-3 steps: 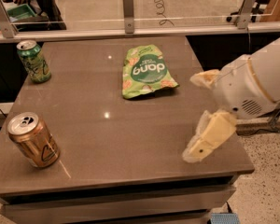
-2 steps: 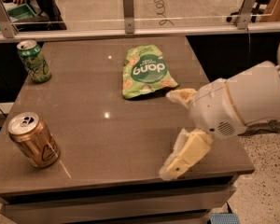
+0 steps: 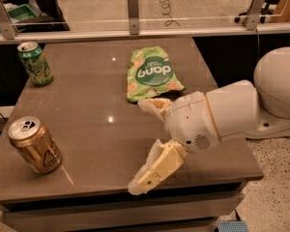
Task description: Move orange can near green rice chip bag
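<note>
The desk point(image 3: 92, 95) is a grey-brown slab with a smooth, faintly glossy top that fills most of the frame, its front edge running along the bottom. Three things rest on it. The orange can point(image 3: 35, 145) stands upright at lower left, near the front edge. A green can point(image 3: 35, 63) stands upright at upper left, near the far corner. The green rice chip bag point(image 3: 152, 75) lies flat at upper centre, well apart from both cans. The gripper point(image 3: 144, 144) hangs over the desk at lower centre, its fingers spread wide, one just below the bag, the other at the front edge.
</note>
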You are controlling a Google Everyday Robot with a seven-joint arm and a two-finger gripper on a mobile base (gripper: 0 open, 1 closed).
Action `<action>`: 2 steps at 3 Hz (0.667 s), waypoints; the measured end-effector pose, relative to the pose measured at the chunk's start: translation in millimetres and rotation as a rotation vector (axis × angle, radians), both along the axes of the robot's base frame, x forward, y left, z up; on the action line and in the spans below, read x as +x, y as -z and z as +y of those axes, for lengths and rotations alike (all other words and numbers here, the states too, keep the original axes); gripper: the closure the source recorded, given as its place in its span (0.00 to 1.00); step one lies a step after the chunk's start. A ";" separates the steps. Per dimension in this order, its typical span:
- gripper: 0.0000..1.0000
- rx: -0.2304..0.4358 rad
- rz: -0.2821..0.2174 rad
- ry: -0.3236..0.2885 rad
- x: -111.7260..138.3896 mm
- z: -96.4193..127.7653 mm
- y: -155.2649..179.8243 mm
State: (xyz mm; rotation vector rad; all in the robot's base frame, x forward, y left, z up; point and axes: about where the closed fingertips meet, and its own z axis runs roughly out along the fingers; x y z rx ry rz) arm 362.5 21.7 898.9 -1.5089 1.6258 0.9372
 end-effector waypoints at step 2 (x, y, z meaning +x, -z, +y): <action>0.00 0.021 -0.017 0.011 0.3 -0.3 -1.7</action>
